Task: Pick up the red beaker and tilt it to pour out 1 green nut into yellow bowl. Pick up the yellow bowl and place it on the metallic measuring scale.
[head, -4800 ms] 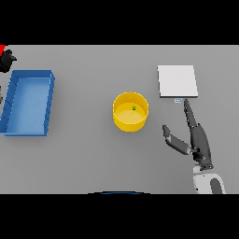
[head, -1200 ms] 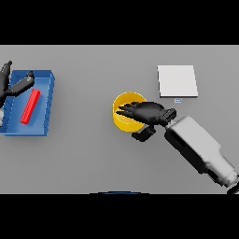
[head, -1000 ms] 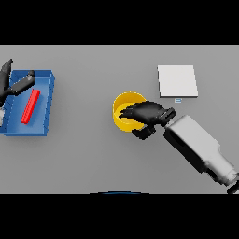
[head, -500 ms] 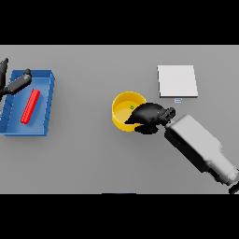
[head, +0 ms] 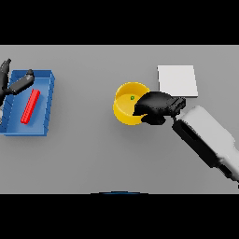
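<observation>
While curled on its rim, right robot hand (head: 156,107) gripping round, smooth yellow bowl (head: 125,108).

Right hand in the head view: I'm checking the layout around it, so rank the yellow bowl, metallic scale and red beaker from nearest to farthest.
From the right hand:
1. Yellow bowl, fingers curled on its right rim.
2. Metallic scale, just behind the hand, to its right.
3. Red beaker, lying in the blue bin far left.

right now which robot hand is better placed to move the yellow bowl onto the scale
The right robot hand: its fingers are curled over the yellow bowl rim, and the scale lies just beyond it. The left robot hand is far off, over the blue bin.
</observation>
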You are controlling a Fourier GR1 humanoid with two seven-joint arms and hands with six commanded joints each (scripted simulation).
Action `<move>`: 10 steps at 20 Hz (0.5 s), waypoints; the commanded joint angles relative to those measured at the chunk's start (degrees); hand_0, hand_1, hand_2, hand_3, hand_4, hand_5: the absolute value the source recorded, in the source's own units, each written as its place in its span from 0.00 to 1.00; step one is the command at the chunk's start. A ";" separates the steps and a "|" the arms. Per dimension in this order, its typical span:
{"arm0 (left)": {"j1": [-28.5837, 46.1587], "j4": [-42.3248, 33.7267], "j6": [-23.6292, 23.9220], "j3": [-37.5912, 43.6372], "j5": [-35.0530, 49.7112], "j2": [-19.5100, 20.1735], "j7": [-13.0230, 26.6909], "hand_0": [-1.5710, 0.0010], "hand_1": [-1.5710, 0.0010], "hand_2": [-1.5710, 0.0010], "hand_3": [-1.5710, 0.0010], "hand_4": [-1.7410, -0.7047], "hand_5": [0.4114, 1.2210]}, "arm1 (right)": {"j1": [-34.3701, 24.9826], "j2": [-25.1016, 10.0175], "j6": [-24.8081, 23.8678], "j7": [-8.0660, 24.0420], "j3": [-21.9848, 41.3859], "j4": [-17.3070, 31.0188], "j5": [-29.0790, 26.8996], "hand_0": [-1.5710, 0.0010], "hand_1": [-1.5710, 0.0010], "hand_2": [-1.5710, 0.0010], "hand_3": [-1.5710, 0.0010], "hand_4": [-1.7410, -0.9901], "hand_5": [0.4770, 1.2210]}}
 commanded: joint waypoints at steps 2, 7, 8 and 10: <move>1.18 -1.36 -0.05 0.26 0.50 1.08 -0.47 1.00 1.00 1.00 1.00 0.91 0.38 | 0.08 -1.06 1.27 1.72 -1.02 -2.35 -0.70 0.01 0.01 0.03 0.14 0.02 1.00; 0.56 -1.47 0.07 0.33 0.71 0.58 -0.24 1.00 1.00 1.00 1.00 0.90 0.38 | -2.25 -1.89 3.37 6.01 -3.94 -3.82 -2.33 0.00 0.00 0.01 0.21 0.03 1.00; 0.45 -1.21 -0.03 0.24 0.51 0.56 -0.39 1.00 1.00 1.00 1.00 0.90 0.38 | -2.37 -1.81 3.57 6.00 -4.09 -3.49 -2.64 0.00 0.00 0.01 0.21 0.03 1.00; -0.12 -1.64 -0.03 0.23 0.25 0.89 0.11 1.00 1.00 1.00 1.00 0.91 0.39 | -3.89 -3.11 2.72 4.88 -4.30 -3.03 -2.36 0.00 0.00 0.00 0.21 0.03 1.00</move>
